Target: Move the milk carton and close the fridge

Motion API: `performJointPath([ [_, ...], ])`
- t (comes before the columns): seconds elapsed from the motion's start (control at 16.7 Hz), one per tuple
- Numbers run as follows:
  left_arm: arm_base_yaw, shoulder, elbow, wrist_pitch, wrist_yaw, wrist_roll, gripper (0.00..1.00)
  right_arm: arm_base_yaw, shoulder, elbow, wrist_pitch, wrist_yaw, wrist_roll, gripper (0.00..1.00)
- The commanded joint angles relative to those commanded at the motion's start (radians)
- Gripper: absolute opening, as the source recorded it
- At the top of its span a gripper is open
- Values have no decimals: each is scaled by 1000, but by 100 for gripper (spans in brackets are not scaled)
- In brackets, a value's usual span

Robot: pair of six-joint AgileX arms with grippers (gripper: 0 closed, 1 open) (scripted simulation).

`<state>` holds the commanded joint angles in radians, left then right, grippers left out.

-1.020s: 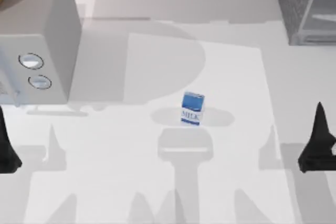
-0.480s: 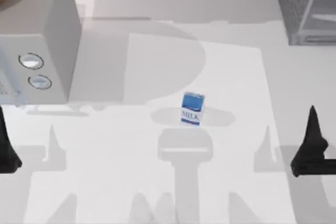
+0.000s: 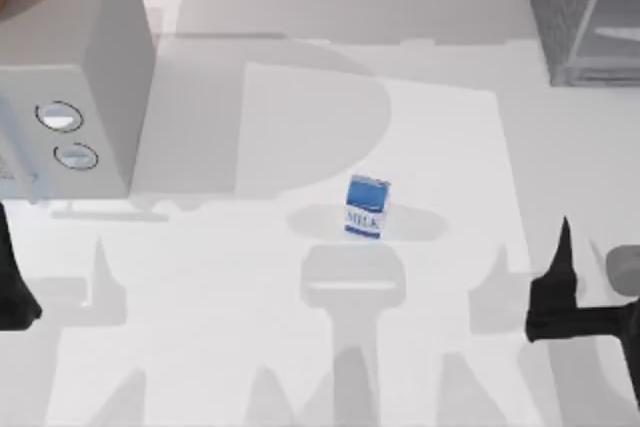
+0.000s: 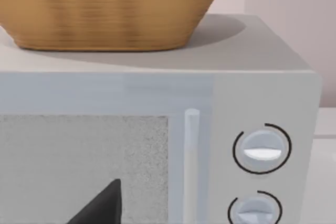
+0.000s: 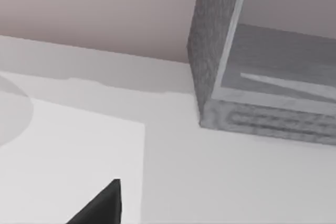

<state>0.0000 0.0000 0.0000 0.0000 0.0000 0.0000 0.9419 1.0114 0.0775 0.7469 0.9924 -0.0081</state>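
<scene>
Here the right gripper [image 3: 560, 282] sits over the table's [image 3: 430, 367] near right area, dark fingers pointing toward the far side; whether they stand apart or together cannot be told. The left gripper [image 3: 12, 282] is parked at the near left edge, and its finger state cannot be told either.

The carton [image 3: 367, 208] stands upright on the table near the centre, blue top above the white "MILK" band. It lies to the left of the right gripper and slightly farther back, well apart from it, touching neither gripper.

At the far left stands a pale grey box [image 3: 75, 77] with two round dials [image 3: 60, 116]. In the left wrist view a wicker basket [image 4: 110, 9] rests on top of that box [image 4: 262, 77]; its contents are hidden.

At the far right corner stands the fridge [image 3: 580, 12], dark grey and speckled. The right wrist view shows the fridge [image 5: 215, 51] interior exposed, with nothing discernible inside.
</scene>
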Motion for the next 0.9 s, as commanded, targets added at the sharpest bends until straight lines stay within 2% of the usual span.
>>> performJointPath([
  [0.9,0,0,0,0,0,0,100,115,898,542,367,266,61,100],
])
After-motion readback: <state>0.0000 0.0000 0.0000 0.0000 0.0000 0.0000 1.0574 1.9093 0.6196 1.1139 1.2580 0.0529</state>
